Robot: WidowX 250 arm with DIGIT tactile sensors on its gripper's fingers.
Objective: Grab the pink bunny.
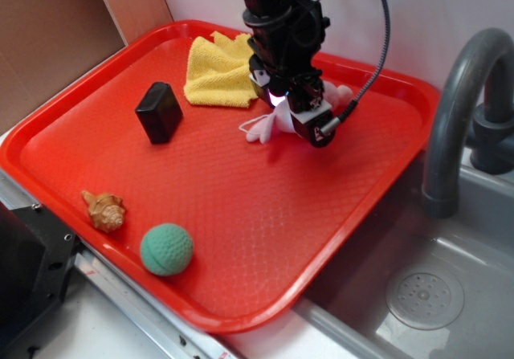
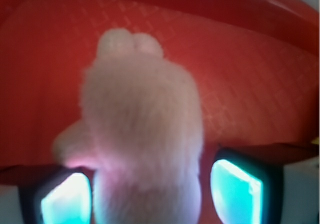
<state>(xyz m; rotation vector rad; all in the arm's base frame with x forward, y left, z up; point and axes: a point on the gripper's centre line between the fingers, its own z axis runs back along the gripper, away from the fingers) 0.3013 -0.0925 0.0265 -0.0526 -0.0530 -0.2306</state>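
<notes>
- While the gripper (image 1: 291, 106) sat low on the tray (image 1: 241, 214), its jaws flanked the bunny (image 2: 142, 129) beside the cloth (image 1: 218, 70).
- Whether they gripped it was unclear; closing and lifting probably came next.

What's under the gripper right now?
The pink bunny lies on the red tray beneath the gripper; the wrist view shows it between the fingers. The gripper covers most of its body from outside; contact can't be confirmed.
</notes>
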